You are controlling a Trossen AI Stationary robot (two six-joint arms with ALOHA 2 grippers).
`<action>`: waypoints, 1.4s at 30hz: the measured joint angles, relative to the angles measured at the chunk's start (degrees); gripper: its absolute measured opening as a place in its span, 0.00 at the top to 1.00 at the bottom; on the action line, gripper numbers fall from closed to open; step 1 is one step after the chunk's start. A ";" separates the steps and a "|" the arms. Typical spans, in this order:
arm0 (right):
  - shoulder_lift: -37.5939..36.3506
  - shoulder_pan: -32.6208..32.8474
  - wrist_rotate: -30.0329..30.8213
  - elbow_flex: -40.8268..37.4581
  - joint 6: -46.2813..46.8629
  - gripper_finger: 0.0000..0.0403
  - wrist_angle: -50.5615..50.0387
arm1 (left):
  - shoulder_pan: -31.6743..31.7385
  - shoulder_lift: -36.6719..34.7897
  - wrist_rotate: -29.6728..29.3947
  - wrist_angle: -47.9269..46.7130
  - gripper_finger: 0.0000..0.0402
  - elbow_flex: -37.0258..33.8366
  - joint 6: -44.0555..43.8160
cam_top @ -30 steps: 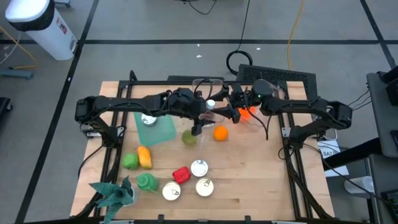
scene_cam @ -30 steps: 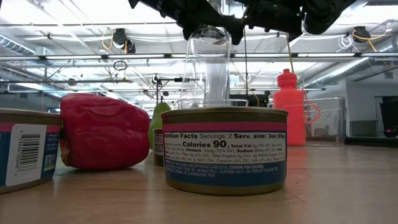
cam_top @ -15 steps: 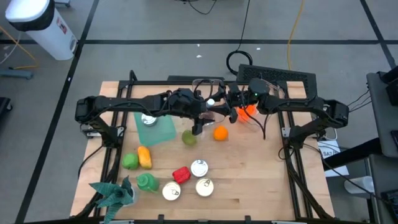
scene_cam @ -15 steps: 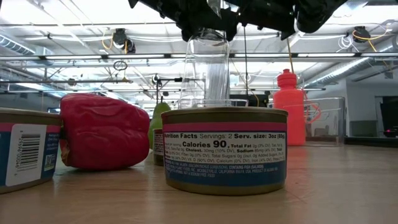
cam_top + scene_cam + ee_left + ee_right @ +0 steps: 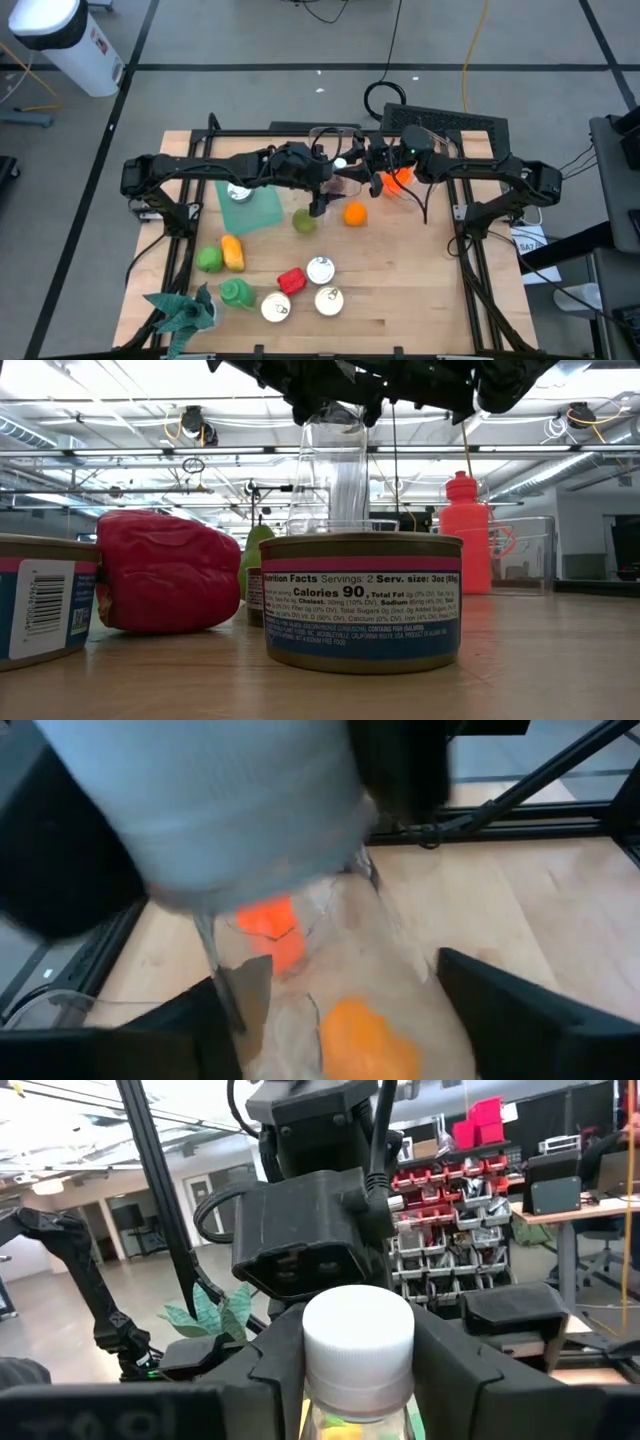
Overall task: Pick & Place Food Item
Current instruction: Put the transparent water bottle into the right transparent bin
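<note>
Nearest can (image 5: 361, 600) reads "Nutrition Facts, Calories 90"; both arms meet mid-table over a clear white-capped bottle (image 5: 332, 470), right gripper (image 5: 357, 1342) fingers flanking its cap, left gripper (image 5: 335, 175) spread beside it, hold uncertain.

Counted on the table: 3 tins (image 5: 320, 269), (image 5: 329, 300), (image 5: 276, 308) grouped at the near side, plus 1 more tin (image 5: 238, 193) on the green sheet (image 5: 252, 207), far left. 2 bottles: 1 clear (image 5: 333, 475), 1 orange (image 5: 466, 532). 1 red pepper (image 5: 165, 571), 1 orange fruit (image 5: 354, 213), 1 pear (image 5: 304, 221).
</note>
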 joint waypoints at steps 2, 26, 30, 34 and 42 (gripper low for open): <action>-1.03 -0.74 -0.05 -0.03 0.02 0.68 0.05 | 0.04 -0.77 -0.53 -1.28 0.11 0.00 0.25; -21.57 -4.44 29.95 36.22 -23.16 0.69 -71.55 | -5.21 -23.27 -2.46 2.67 0.34 -23.27 -3.34; -25.24 -4.45 44.92 38.15 -25.55 0.69 -76.61 | -5.66 -25.57 -2.49 9.62 0.40 -30.45 -4.41; -28.26 -4.52 56.32 35.20 -25.13 0.69 -79.72 | -5.62 -28.06 -3.56 15.70 0.50 -35.46 -4.90; -32.16 -4.50 59.01 18.64 -22.92 0.69 -74.31 | -5.66 -32.45 -3.94 14.89 0.75 -36.76 -1.34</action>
